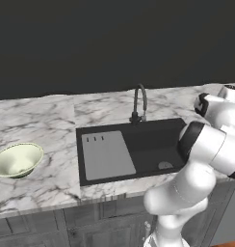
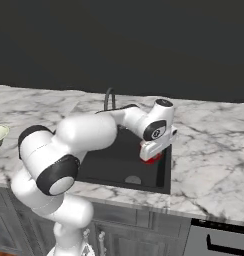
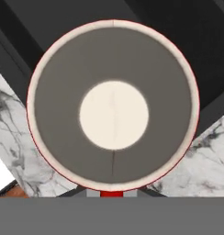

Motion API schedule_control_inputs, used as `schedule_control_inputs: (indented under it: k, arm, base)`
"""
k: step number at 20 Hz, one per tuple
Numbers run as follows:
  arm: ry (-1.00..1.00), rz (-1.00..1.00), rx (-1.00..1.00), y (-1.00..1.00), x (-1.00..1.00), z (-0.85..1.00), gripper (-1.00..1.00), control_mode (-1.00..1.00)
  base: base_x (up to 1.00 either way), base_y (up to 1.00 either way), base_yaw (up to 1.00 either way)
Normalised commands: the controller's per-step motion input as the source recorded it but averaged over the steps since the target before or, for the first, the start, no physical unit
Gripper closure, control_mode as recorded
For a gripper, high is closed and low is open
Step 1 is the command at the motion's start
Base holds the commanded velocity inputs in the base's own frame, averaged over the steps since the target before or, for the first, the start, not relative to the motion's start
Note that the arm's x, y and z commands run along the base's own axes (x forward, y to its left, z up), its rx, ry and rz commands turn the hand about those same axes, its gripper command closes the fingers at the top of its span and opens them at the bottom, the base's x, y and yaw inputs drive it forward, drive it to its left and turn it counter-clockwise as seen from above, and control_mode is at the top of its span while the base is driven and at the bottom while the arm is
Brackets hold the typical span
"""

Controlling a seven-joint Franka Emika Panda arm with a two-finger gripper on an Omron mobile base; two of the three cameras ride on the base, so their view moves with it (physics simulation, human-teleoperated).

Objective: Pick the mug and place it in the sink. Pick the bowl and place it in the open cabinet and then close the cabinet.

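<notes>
Red ceramic is peeking out beneath the tool (image 2: 152,156) in the right base view: the mug (image 2: 153,159) is hanging over the right-hand end of the sink (image 2: 144,172), above the black basin and just inside its right rim. The tool is clamped on the mug, its fingers closed on the handle.

By its look the mug is small, light and rigid, so it is likely carrying easily, but a glazed wall is slippery and a grip on the handle can let it swing or slide. It may chip if dropped onto the hard basin, so lowering it close to the bottom before letting go seems wise. The handle is a sound place to hold it; it is showing red between the fingers at the bottom of the hand view, pointing toward the gripper.

The hand view is looking straight down into the mug (image 3: 114,114), showing its round pale rim, grey shaded wall and pale bottom, with black basin and marble table (image 3: 13,151) beyond. That view is confirming the mug is upright in the grip, which neither base view is revealing.

The left base view is giving what the others lack: the pale green bowl (image 1: 17,159) sitting on the table (image 1: 47,120) well to the left of the sink (image 1: 153,144), the grey drainboard (image 1: 106,155), the drain (image 1: 164,165) and the faucet (image 1: 138,103).
</notes>
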Motion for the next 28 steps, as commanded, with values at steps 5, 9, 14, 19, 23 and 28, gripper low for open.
schedule_control_inputs:
  k: [5,9,14,19,23,28]
  arm:
    - [0.01,0.03,0.02,0.44,0.24,-0.06,1.0,-1.0]
    - [0.0,0.05,0.02,0.41,0.21,-0.21,1.0,-1.0]
    - [0.0,0.04,0.0,0.31,0.27,-0.27,1.0,-1.0]
    - [0.0,0.04,0.0,0.29,0.37,-0.3,1.0,-1.0]
    - [0.0,0.06,0.0,0.17,0.27,-0.28,1.0,-1.0]
    - [0.0,0.05,0.0,0.08,0.31,-0.24,1.0,-1.0]
  base:
    - [0.0,0.0,0.0]
    - [0.0,0.0,0.0]
    - [0.0,0.0,0.0]
    - [0.0,0.0,0.0]
    - [0.0,0.0,0.0]
    - [0.0,0.0,0.0]
